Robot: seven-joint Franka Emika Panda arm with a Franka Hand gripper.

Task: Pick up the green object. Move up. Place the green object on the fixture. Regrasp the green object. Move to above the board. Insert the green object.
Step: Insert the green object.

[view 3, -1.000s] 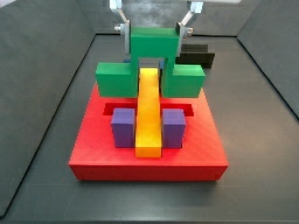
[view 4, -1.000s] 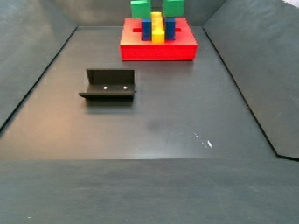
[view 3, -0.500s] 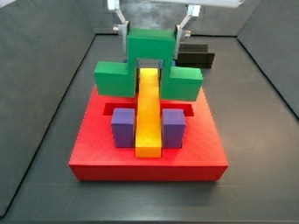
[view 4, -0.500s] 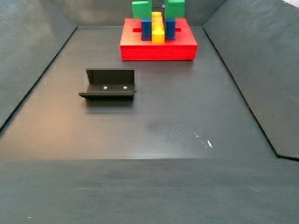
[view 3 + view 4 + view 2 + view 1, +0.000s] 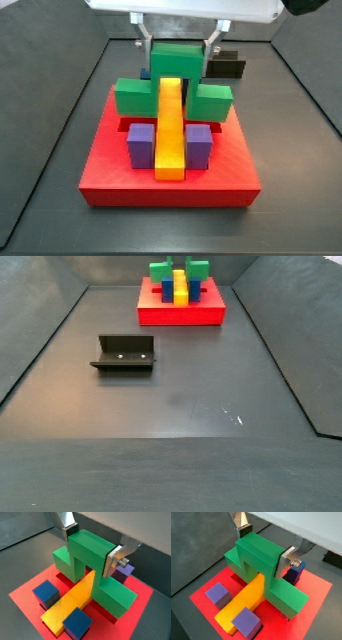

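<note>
The gripper (image 5: 178, 48) stands over the far part of the board (image 5: 171, 175) and it grasps the green object (image 5: 174, 85) by its raised middle cube. In both wrist views the two silver fingers (image 5: 288, 559) press on opposite faces of this cube, one plate at each side (image 5: 117, 560), so the piece sits directly between them, with its two lower cubes hanging just below the fingertips.

The green object (image 5: 264, 567) is bright green plastic, three cubes joined in the form of a bridge. The middle cube is higher, and the two outer cubes reach down to either side. The yellow bar (image 5: 244, 604) passes under the middle cube, through the opening of the bridge, and the lower cubes hang one at each side of the bar. In a side view they still hang above the red surface, and do not yet sit down in the recess.

Below the gripper and a little away from the green piece, two purple blocks (image 5: 140, 144) stand upright on the red board, one at each side of the yellow bar (image 5: 168, 128). A blue block (image 5: 294, 573) is just beside one finger.

Well apart from the gripper, the fixture (image 5: 124, 354) stands alone on the dark floor (image 5: 187, 406), a dark L-shaped bracket on its base plate.
</note>
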